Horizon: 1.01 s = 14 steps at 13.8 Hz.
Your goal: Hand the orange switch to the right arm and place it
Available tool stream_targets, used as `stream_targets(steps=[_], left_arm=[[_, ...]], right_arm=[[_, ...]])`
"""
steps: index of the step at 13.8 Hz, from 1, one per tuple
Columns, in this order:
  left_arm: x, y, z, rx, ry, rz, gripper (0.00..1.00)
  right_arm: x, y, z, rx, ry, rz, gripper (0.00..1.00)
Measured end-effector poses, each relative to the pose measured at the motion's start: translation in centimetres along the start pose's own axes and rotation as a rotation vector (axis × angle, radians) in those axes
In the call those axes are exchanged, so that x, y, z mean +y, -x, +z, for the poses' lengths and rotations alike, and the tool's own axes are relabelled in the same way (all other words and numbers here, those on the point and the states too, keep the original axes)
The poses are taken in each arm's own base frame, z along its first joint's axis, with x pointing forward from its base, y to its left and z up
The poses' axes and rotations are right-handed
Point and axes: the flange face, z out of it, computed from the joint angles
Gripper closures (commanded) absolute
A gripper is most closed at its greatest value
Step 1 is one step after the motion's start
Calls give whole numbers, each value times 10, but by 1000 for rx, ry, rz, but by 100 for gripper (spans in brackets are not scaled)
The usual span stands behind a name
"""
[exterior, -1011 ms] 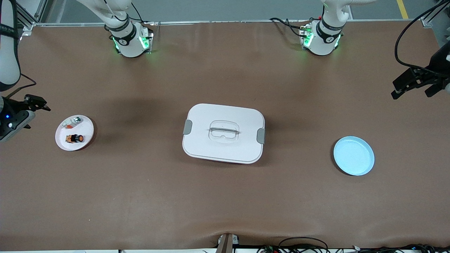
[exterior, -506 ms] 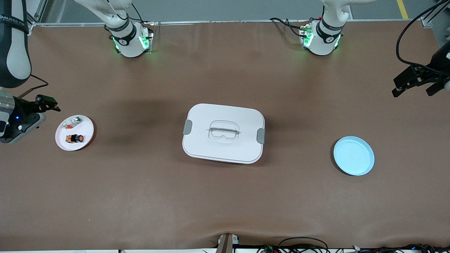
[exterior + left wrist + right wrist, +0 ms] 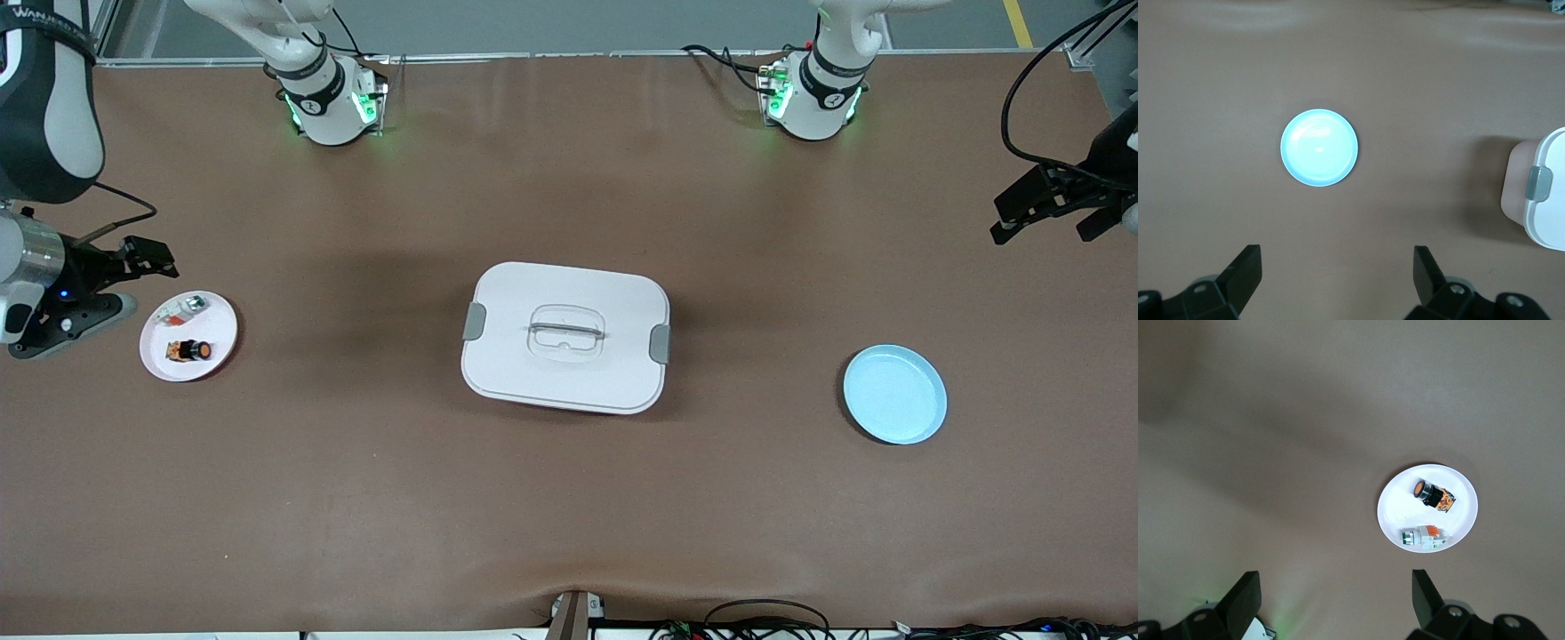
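Jaws of both grippers stand wide apart with nothing between them. At the right arm's end of the table (image 3: 569, 498), the right gripper (image 3: 142, 255) hangs just beside the white plate (image 3: 218, 316), toward the table's edge from it and not above it; in the right wrist view the right gripper's two black fingers (image 3: 1245, 600) frame bare table, with the white plate (image 3: 1395, 513) well clear of the gap between them. The orange switch (image 3: 191, 351) lies on its side on that plate, on the part nearer the front camera, its round orange face turned toward the middle of the table and its orange-and-black rear block toward the table's end. It touches neither jaw. A small whitish part (image 3: 184, 308) with red and green bits lies on the same plate, farther from the front camera than the switch and a little apart from it.

The left gripper (image 3: 1049, 209) waits up in the air over the left arm's end of the table, well apart from the switch. Its wrist view looks down on the light blue plate (image 3: 1319, 147) and one grey-latched corner of the white lidded box (image 3: 1545, 193). That box (image 3: 565, 336) sits at the middle of the table, between the two plates, its lid closed and its clear handle on top
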Motion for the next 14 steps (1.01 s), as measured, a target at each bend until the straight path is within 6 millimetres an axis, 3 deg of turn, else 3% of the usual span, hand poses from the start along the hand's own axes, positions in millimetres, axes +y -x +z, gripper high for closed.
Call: stream_targets(steps=[4, 9, 14], left_arm=[[0, 1, 1, -14, -1, 1, 0], [1, 2, 1, -14, -1, 3, 0], [2, 2, 1, -15, -1, 4, 0]], right_arm=[[-9, -1, -19, 14, -8, 174, 0], [-9, 4, -67, 115, -25, 333, 0], [-17, 9, -85, 131, -29, 371, 0]])
